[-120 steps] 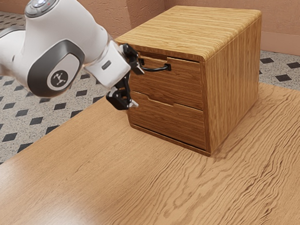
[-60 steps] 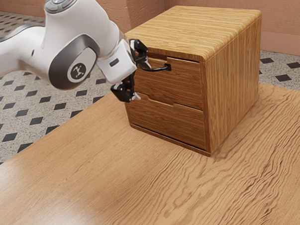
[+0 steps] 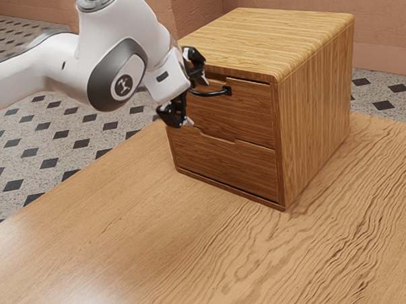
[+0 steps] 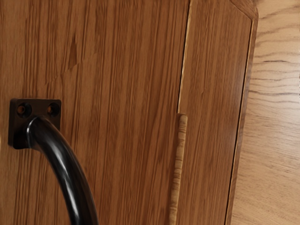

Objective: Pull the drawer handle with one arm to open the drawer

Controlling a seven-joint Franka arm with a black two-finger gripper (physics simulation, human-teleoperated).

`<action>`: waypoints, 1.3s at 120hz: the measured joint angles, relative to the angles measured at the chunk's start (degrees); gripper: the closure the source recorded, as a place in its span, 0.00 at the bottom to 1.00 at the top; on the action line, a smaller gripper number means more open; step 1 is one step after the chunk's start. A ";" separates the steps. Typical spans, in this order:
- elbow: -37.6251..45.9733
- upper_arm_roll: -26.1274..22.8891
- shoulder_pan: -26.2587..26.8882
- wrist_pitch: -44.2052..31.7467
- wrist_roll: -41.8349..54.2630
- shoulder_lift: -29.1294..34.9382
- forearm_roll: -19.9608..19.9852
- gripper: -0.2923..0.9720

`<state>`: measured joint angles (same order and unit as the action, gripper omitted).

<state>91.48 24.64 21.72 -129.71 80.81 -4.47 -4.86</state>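
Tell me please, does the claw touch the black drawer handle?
Cannot tell. In the exterior view the open claw straddles one end of the handle, but neither contact nor a gap shows plainly there.

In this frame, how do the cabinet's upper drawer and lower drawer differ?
The upper drawer carries a black handle; the lower drawer shows none. The open hand is at the upper drawer's handle, not at the lower drawer. The upper drawer sits just under the cabinet top; the lower drawer sits near the table. Both share the same wood grain and look shut.
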 joint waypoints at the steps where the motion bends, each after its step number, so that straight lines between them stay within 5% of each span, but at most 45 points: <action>1: -0.03 -0.01 0.08 0.00 0.07 -0.06 0.06 0.23; 89: -1.62 0.15 -1.89 -0.12 3.52 -2.46 2.30 0.23; 143: -1.68 0.33 -2.21 -0.06 4.29 -3.65 4.26 0.09; 156: -1.82 0.33 -2.23 -0.01 4.32 -3.50 4.48 0.15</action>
<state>89.66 24.97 19.49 -129.72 85.12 -7.97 -0.38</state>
